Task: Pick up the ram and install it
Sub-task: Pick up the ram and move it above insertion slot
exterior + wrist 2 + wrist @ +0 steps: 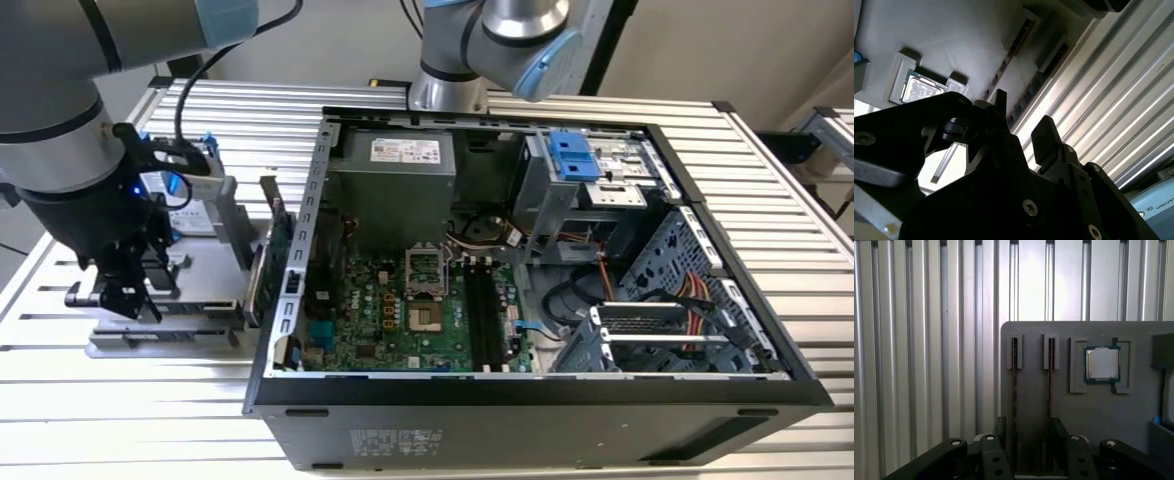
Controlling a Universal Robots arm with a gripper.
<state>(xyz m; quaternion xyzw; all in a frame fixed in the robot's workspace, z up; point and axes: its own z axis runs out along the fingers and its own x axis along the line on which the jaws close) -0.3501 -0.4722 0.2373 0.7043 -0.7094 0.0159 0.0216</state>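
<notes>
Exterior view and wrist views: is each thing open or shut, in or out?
tool: open, holding nothing, over the gray tray.
ram: on edge in a tray slot, not picked up.
second stick: on edge in the neighbouring slot.
processor chip: flat in its tray pocket.
computer case: side open, motherboard showing.

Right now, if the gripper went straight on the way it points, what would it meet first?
Likely the gray holder tray, at the two ram sticks standing edge-up in its slots; the open gripper hangs over them, though depth is unclear.
</notes>
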